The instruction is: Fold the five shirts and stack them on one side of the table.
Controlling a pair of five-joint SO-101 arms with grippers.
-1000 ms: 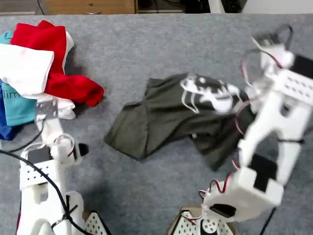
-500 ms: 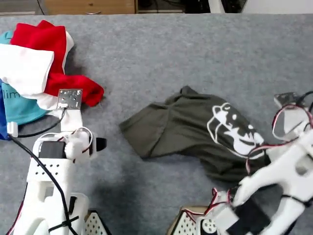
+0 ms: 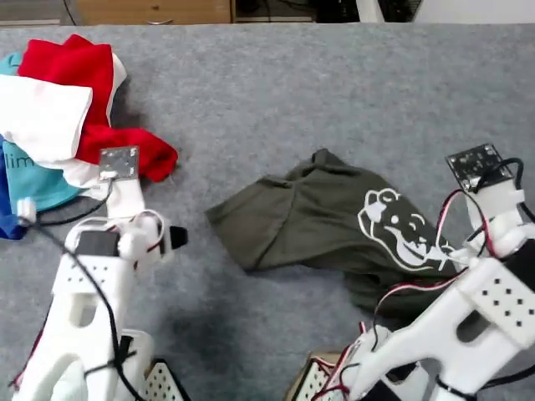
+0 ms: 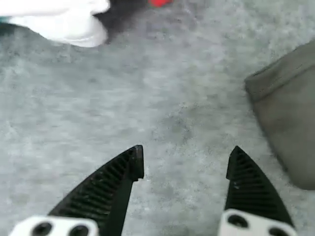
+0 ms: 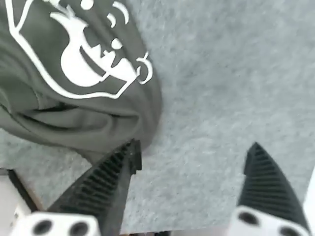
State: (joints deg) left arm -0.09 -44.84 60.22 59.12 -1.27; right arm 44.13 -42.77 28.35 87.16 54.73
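We hold our left arm [image 3: 92,276] well off to the left of the olive shirt [image 3: 309,221], wrist tipped downward. The left gripper [image 4: 188,162] hangs with its two black ribbed fingers [image 4: 120,179] spread wide, near the shirt's edge but apart from it. Our right arm [image 3: 476,305] bends over the shirt's near right corner, wrist also pitched down. The right gripper [image 5: 195,150] is likewise spread wide. One finger [image 5: 110,177] sits at the shirt's hem, though we cannot tell whether it touches, and the other is off the cloth.
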